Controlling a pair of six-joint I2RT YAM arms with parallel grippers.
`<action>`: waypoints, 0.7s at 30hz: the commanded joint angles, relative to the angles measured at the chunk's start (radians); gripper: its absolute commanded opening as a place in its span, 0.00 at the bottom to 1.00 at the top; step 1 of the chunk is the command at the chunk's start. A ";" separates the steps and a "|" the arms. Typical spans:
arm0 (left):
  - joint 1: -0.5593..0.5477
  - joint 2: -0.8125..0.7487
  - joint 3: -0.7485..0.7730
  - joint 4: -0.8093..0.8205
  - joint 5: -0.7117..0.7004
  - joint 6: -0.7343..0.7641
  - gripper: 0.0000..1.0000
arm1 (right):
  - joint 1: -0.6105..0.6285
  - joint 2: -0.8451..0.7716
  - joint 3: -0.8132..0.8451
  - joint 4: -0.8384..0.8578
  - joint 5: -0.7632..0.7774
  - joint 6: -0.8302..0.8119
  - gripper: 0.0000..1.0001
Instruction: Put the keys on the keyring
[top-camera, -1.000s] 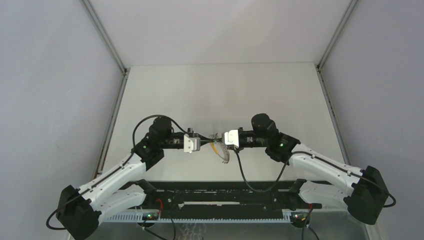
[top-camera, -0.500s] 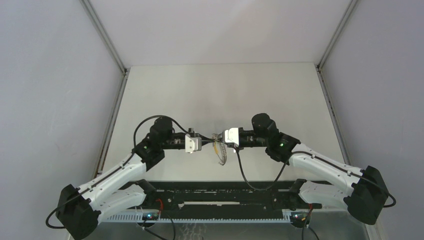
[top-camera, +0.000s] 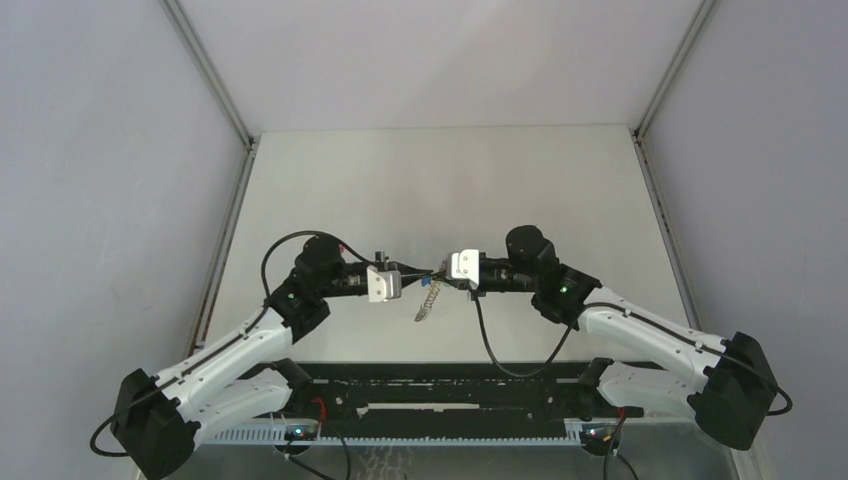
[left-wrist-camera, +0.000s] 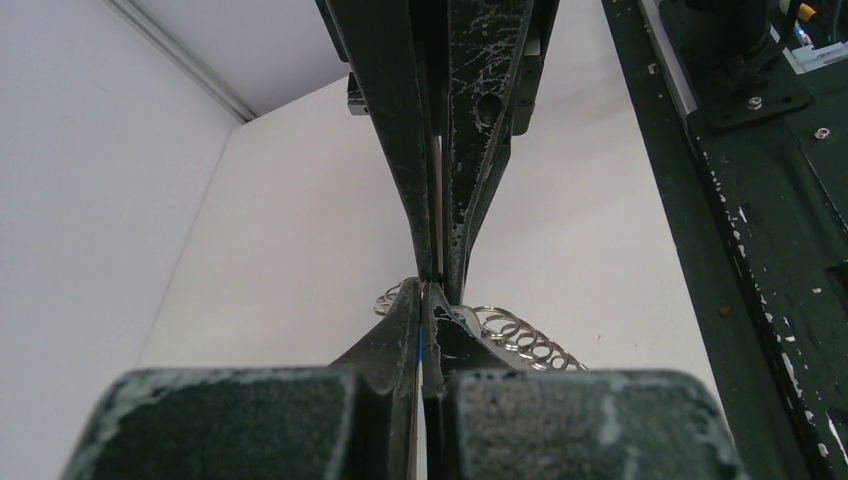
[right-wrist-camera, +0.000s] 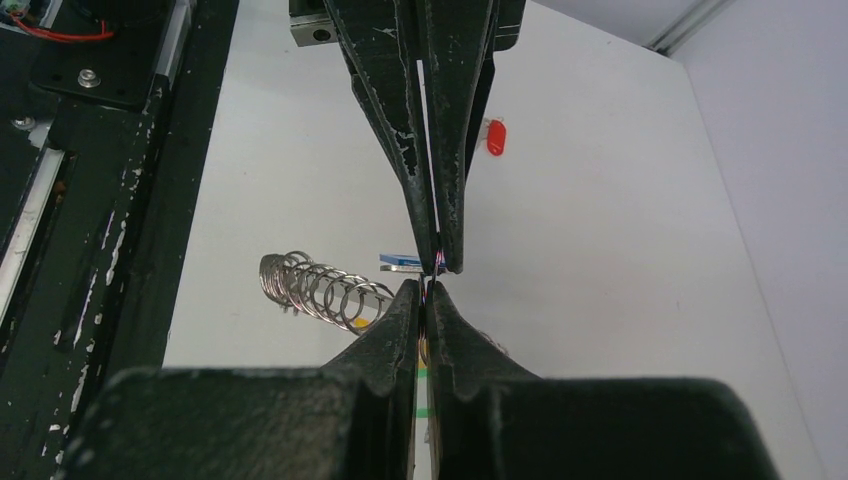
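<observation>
Both tools are pressed together and meet tip to tip above the surface (top-camera: 450, 180), as they did a second ago. The keyring (right-wrist-camera: 322, 286) between them has swung: its chain of rings hung on the right arm's side then and now dangles toward the left arm's side. From above, a speck of blue shows where yellow showed before. The left tool (left-wrist-camera: 428, 292) pinches the blue key (right-wrist-camera: 399, 262), whose head juts out just beside the keyring. The right tool (right-wrist-camera: 425, 292) pinches the keyring near its yellow tab (right-wrist-camera: 360, 322) (fingers hide the exact hold). Whether the key is on the ring cannot be told. The red key (right-wrist-camera: 495, 137) lies on the surface, well apart from the keyring, its blade indistinct.
</observation>
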 joint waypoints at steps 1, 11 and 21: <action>-0.012 -0.035 0.003 0.042 -0.047 0.010 0.00 | 0.003 -0.036 0.046 0.072 -0.028 0.021 0.00; -0.012 -0.040 -0.004 -0.019 -0.082 0.054 0.00 | -0.023 -0.094 0.027 0.044 -0.035 -0.023 0.00; -0.011 -0.070 -0.038 0.069 -0.052 0.019 0.00 | -0.059 -0.091 -0.016 0.138 -0.090 0.007 0.00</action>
